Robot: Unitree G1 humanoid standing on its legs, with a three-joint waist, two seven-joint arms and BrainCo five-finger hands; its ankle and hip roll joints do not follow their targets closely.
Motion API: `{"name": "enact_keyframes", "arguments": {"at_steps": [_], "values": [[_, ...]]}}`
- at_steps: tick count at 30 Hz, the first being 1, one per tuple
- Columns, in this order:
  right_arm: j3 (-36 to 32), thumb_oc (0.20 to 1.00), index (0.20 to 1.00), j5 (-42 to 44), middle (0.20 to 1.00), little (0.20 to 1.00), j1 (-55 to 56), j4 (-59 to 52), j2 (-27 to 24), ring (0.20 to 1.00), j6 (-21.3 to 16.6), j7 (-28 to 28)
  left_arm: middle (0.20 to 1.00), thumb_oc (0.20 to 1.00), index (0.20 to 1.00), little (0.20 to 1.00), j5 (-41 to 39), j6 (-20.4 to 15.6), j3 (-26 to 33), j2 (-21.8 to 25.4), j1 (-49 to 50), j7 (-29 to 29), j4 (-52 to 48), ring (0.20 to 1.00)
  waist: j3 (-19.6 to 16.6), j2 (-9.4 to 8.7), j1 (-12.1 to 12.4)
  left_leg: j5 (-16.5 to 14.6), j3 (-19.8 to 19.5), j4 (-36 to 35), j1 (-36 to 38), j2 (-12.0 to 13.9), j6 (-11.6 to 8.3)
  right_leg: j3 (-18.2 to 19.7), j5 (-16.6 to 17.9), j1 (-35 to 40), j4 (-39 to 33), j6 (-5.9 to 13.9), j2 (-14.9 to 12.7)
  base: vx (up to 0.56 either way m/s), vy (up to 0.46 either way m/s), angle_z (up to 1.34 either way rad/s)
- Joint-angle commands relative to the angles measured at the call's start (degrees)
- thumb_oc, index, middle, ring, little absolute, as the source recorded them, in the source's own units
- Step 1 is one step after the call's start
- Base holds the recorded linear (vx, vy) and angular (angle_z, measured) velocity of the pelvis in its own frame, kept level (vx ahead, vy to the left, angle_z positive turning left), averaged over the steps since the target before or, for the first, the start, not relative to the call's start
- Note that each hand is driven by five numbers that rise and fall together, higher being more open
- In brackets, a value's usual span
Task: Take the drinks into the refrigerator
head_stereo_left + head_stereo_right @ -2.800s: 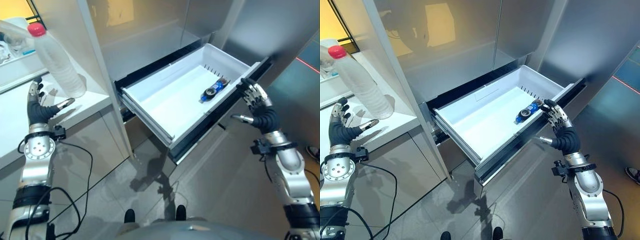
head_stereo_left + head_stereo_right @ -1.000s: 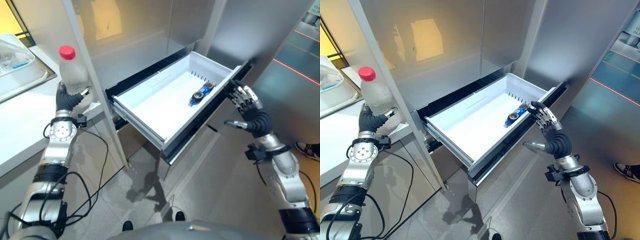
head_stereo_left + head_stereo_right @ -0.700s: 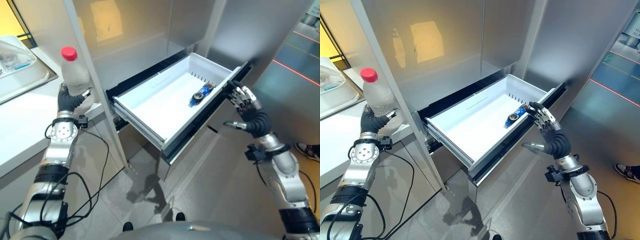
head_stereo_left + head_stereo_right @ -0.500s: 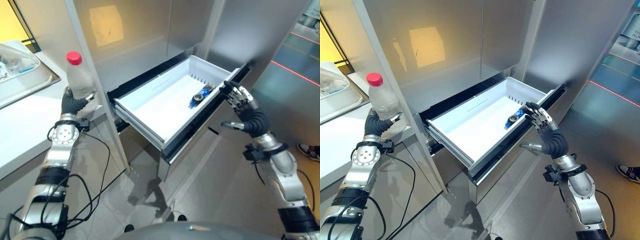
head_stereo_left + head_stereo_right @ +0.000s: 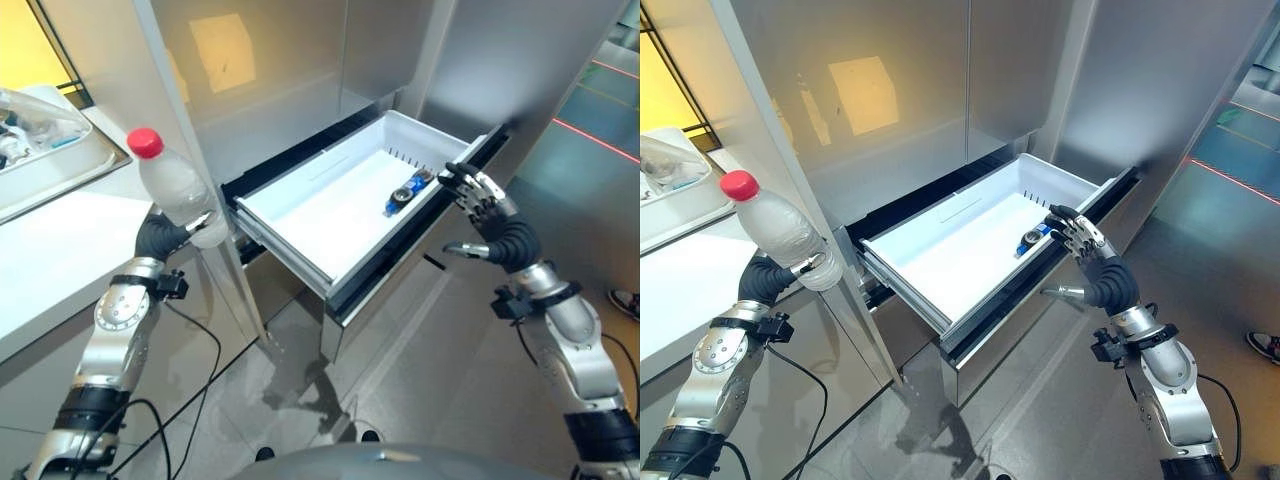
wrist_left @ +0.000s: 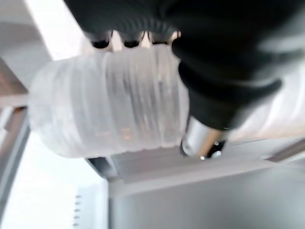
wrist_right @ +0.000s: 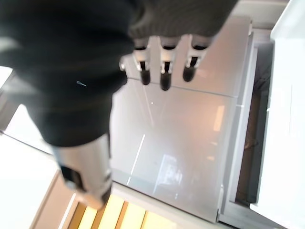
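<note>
A clear plastic bottle (image 5: 183,194) with a red cap (image 5: 145,141) is tilted in the air beside the counter's edge. My left hand (image 5: 160,236) is shut on its lower part; the left wrist view shows the ribbed bottle (image 6: 109,114) under the curled fingers and thumb. The refrigerator's white drawer (image 5: 300,215) is pulled out. A small blue bottle (image 5: 404,192) lies in it near the front right corner. My right hand (image 5: 492,228) is open, fingers spread, at the drawer's front edge, holding nothing; its straight fingers (image 7: 164,67) show in the right wrist view.
A white counter (image 5: 60,250) lies at the left, with a sink basin (image 5: 45,165) holding several items behind it. Steel refrigerator doors (image 5: 300,50) rise above the drawer. A grey upright panel (image 5: 190,90) stands between counter and refrigerator. A person's shoe (image 5: 628,300) shows at the right edge.
My left hand has lifted the bottle off the counter and carried it right, tilting it toward the drawer. The right hand stays by the drawer front. The camera has shifted slightly.
</note>
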Motion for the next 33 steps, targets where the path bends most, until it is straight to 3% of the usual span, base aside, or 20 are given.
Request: {"name": "enact_keyframes", "arguments": {"at_steps": [1,10,15,18,33], "values": [[-4.38,1.000,1.000,3.86,1.000,1.000,-4.53,-0.16,-2.28,1.000,-1.44,0.39,0.200,0.200,0.200,0.200,-4.95,-6.07,4.42,3.68,-8.45,-3.34,-6.96,0.200,0.14,0.19,0.01,-7.37,-2.62,0.66,4.40,-4.81,5.24,-2.33,-7.18,4.66,2.08,-1.26,2.71,0.00,0.000,0.00],[5.07,1.000,1.000,-0.98,1.000,1.000,-21.43,4.87,-7.64,1.000,-3.27,-3.28,0.200,0.200,0.200,0.200,-9.03,-3.93,-7.75,6.13,-15.00,-8.60,-9.75,0.200,-0.48,0.29,1.16,-7.41,-2.49,0.74,5.02,-5.36,5.76,-2.14,-6.70,5.42,1.98,-0.71,2.13,0.00,0.000,0.00],[16.33,1.000,1.000,-2.10,1.000,1.000,-36.01,10.64,-6.12,1.000,-2.57,-4.07,0.200,0.200,0.200,0.200,-7.57,-2.95,-16.96,5.03,-22.14,-8.65,-4.66,0.200,-0.84,0.56,1.99,-7.44,-2.09,0.99,5.49,-5.52,5.95,-1.63,-6.45,5.88,1.88,-0.68,1.90,-0.01,0.004,-0.03],[20.80,1.000,1.000,-2.23,1.000,1.000,-40.62,13.49,-4.61,1.000,-2.17,-4.18,0.200,0.200,0.200,0.200,-6.32,-2.96,-19.45,5.03,-24.41,-8.23,-3.03,0.200,-0.83,0.58,2.31,-7.40,-1.92,1.05,5.67,-5.49,5.85,-1.69,-6.38,6.12,1.85,-0.64,1.83,-0.01,0.001,-0.03],[31.04,1.000,1.000,2.47,1.000,1.000,-34.92,6.75,0.77,1.000,3.89,8.02,0.200,0.200,0.200,0.200,-1.56,-2.65,-19.60,1.10,-25.47,-5.96,-0.96,0.200,-0.95,0.46,2.30,-7.17,-2.78,1.28,6.11,-5.51,5.85,-2.62,-6.81,6.84,2.23,-0.76,1.62,0.00,0.000,0.00]]}}
